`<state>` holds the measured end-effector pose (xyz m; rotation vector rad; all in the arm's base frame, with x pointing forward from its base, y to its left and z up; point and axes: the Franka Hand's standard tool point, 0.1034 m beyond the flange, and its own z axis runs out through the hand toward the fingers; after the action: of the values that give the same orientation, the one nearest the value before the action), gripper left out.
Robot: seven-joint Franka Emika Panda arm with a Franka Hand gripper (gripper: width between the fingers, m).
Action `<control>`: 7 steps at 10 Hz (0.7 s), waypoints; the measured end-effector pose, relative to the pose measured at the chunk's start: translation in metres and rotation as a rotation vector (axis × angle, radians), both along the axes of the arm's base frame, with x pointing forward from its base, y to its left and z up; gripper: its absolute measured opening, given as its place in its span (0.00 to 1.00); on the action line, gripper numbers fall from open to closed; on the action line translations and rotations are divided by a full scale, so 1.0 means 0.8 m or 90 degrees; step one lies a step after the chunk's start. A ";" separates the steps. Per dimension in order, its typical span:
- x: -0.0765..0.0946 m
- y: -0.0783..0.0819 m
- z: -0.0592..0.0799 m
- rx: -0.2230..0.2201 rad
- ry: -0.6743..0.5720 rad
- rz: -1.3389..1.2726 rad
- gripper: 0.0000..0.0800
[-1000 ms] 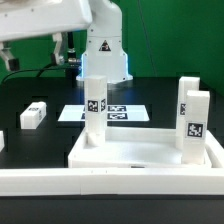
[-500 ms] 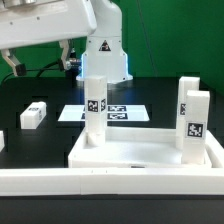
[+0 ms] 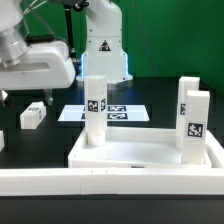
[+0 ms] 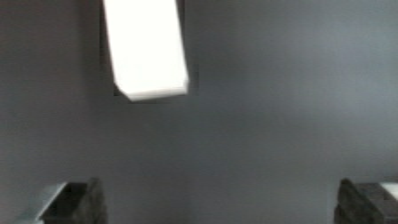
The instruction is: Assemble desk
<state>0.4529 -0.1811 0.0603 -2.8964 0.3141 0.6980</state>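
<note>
The desk panel (image 3: 150, 152) lies flat in the foreground of the exterior view, rim up, on the black table (image 3: 165, 95); 3 legs stand upright on it, 1 at the far corner toward the exterior view's left (image 3: 95, 108) and 2 close together at the exterior view's right edge (image 3: 192, 118), each carrying a black-and-white tag; the left one is well apart from the other 2. A 4th leg (image 3: 32, 115) lies on its side on the table at the exterior view's left, clear of the panel. A low white border rail (image 3: 60, 181) runs along the front of the panel. Behind the left upright leg, the marker board (image 3: 122, 112) lies flat on the table, partly hidden by that leg.

The arm's bulky white wrist fills the upper left of the exterior view, above the lying leg; the gripper (image 4: 228, 203) itself is hard to make out there. In the wrist view its 2 dark fingertips (image 4: 75, 203) sit at opposite edges of the picture, set wide, with nothing between them but bare table; a white square-section leg (image 4: 146, 50) lies on the table beyond them, apart from both tips.
</note>
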 end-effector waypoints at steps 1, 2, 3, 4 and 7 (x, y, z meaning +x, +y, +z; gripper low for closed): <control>0.001 0.002 0.002 0.008 0.043 -0.002 0.81; 0.004 0.003 0.000 0.015 0.065 0.002 0.81; -0.004 0.005 0.000 0.032 0.116 0.003 0.81; -0.006 0.004 -0.003 0.044 0.155 0.002 0.81; -0.021 -0.012 -0.039 0.054 0.226 -0.006 0.81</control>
<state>0.4359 -0.1910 0.0293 -2.6790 0.3268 1.1934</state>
